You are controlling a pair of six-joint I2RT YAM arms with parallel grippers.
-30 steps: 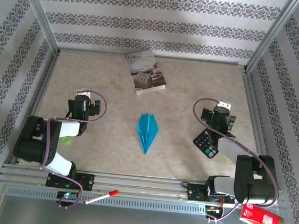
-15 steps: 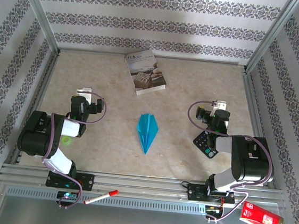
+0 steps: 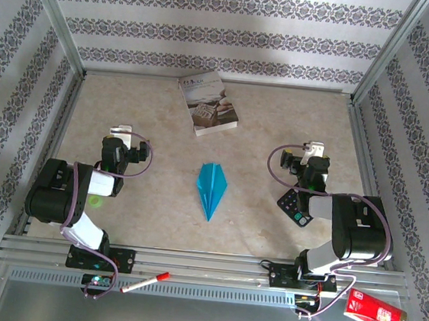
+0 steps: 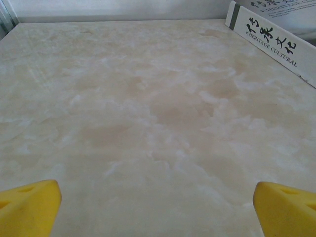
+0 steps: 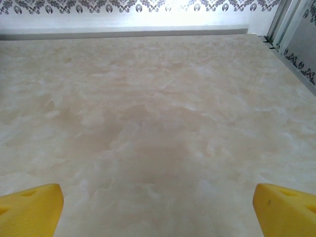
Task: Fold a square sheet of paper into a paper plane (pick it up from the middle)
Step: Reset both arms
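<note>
The paper plane point(image 3: 211, 188), a slim teal-blue dart with a centre crease, lies flat mid-table with its tip toward the near edge. The teal paper is in this folded form; a flat square sheet is out of view. My left gripper point(image 3: 120, 134) rests low at the left, well apart from the plane. Its yellow fingertips point(image 4: 29, 207) stand wide apart over bare tabletop, so this gripper point(image 4: 158, 212) is open and holds nothing. My right gripper point(image 3: 314, 153) sits at the right, equally far from the plane. It point(image 5: 158, 210) is open too, fingertips point(image 5: 284, 207) spread over bare table.
A grey-white printed book point(image 3: 209, 102) lies at the back centre, and its spine point(image 4: 276, 32) shows ahead of the left gripper. A black remote point(image 3: 296, 205) lies under the right arm. A green ring point(image 3: 96, 201), a red marker point(image 3: 145, 282) and a red packet point(image 3: 373, 315) sit nearby.
Both arms have shifted only slightly, the right one most, and have been nearly still for the last half second. The plane has not moved.
</note>
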